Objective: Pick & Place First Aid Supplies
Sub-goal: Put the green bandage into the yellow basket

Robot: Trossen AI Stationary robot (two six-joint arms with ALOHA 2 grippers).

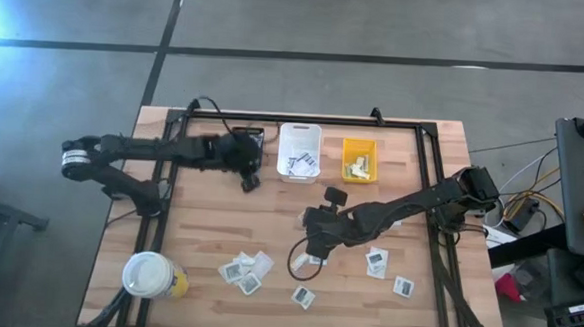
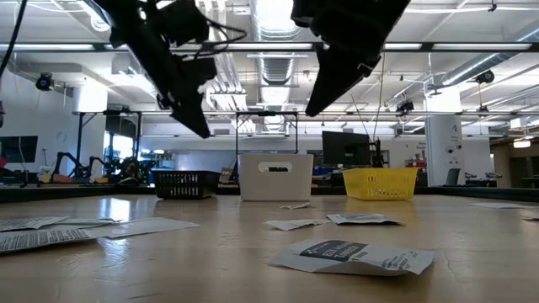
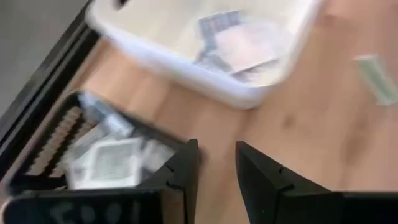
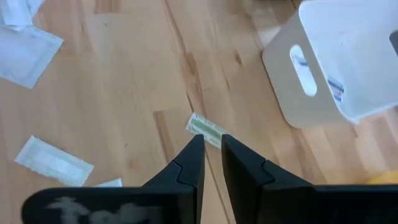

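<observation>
My right gripper hangs over mid-table, its fingers a narrow gap apart. Just past its fingertips a narrow pale green strip lies flat on the wood; its near end is hidden behind them. My left gripper is open and holds nothing. It hovers by the black bin, which holds white packets, and near the white bin, which holds packets too. Several more packets lie flat near the table's front.
A yellow bin stands right of the white bin at the far edge. A white-lidded cup stands at the near left corner. Loose packets lie near right, and the green strip lies near the white bin.
</observation>
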